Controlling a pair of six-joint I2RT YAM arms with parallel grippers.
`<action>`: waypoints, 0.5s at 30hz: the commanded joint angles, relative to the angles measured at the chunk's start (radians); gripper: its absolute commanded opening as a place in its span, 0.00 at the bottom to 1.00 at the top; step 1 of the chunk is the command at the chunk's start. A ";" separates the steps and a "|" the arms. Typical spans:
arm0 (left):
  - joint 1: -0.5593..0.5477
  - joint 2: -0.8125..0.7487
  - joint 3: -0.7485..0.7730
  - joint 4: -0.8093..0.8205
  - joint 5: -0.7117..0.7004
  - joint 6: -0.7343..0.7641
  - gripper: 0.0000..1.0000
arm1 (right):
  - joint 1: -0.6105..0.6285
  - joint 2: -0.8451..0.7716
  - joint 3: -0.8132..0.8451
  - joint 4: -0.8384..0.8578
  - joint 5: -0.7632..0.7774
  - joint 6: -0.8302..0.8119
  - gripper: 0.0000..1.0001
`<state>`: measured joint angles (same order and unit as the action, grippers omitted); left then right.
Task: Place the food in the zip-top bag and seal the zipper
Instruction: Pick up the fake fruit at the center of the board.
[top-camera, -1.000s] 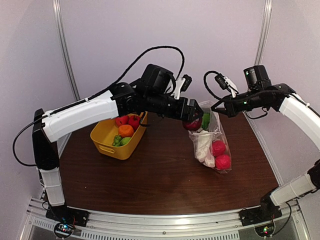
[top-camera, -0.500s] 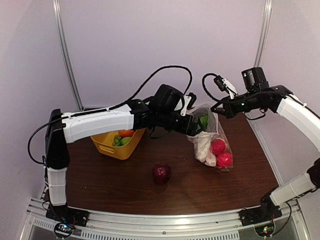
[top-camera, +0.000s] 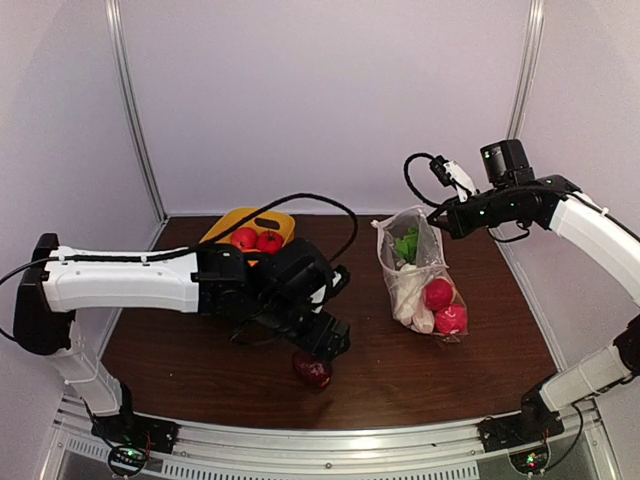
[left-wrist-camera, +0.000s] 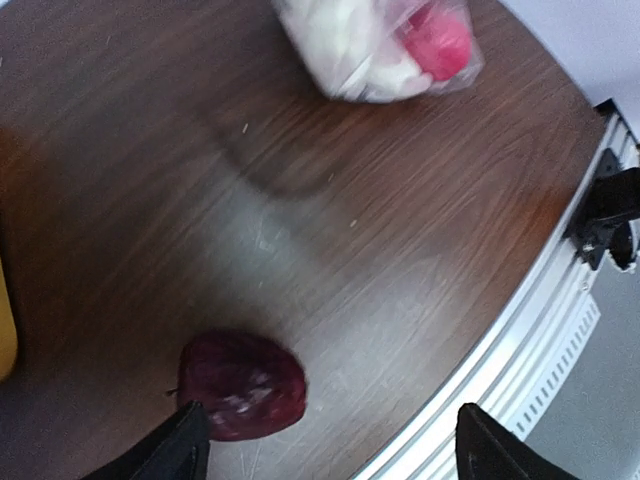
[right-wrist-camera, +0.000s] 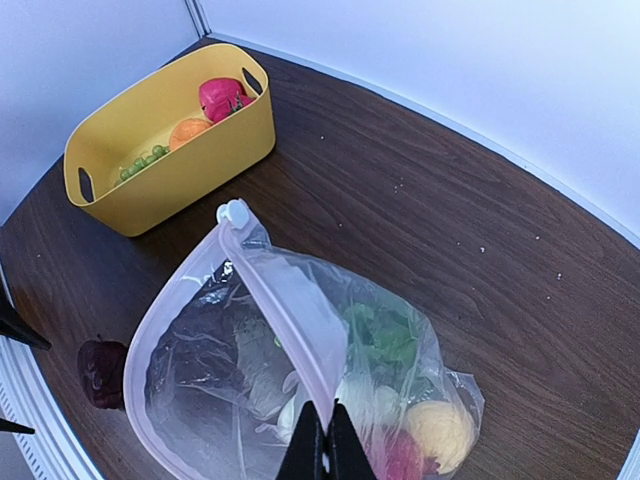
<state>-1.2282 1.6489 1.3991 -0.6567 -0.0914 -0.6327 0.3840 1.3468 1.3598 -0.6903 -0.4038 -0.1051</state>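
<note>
Surface: dark wood-grain table (top-camera: 200, 350), pale walls behind, metal rail (left-wrist-camera: 520, 340) along near edge.
R gripper (right-wrist-camera: 322, 440): fingers pinched tight on rim of bag (right-wrist-camera: 200, 370), raised above table at far right.
Bag: hangs from R gripper, lower end resting on table, mouth gaping open.
Zipper (right-wrist-camera: 285, 300): unsealed. Pinkish strip loops round the mouth, with white slider (right-wrist-camera: 235, 212) at the end away from R gripper.
Food in bag: green leafy pc (right-wrist-camera: 385, 335), white pcs (top-camera: 408, 290), red round pcs (top-camera: 451, 318), yellowish pc (right-wrist-camera: 440, 430).
L gripper (left-wrist-camera: 330, 430): jaws spread wide, holding nothing. Raised over table nr front edge.
Purple fruit (left-wrist-camera: 243, 385): lies on bare table, outside bag and well apart from it. Lower than the finger (left-wrist-camera: 185, 445) at lower-left of wrist view. Contact: none.
Tub (top-camera: 235, 222): yellow, far-left part of table, partly hidden by L arm in top view, well apart from bag.
Food in tub: red pcs (top-camera: 256, 240), orange pc (right-wrist-camera: 188, 133), small green beads like grapes (right-wrist-camera: 140, 165).
</note>
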 joint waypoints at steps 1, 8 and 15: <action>0.014 0.005 -0.100 -0.066 -0.054 -0.203 0.88 | -0.005 -0.014 -0.020 0.010 0.023 -0.011 0.00; 0.013 0.066 -0.160 0.039 0.024 -0.218 0.90 | -0.005 -0.048 -0.059 0.019 0.014 -0.014 0.00; 0.013 0.113 -0.177 0.029 0.091 -0.232 0.90 | -0.005 -0.077 -0.074 0.019 0.018 -0.022 0.00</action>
<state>-1.2167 1.7531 1.2522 -0.6533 -0.0486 -0.8371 0.3836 1.3083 1.3041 -0.6762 -0.4034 -0.1101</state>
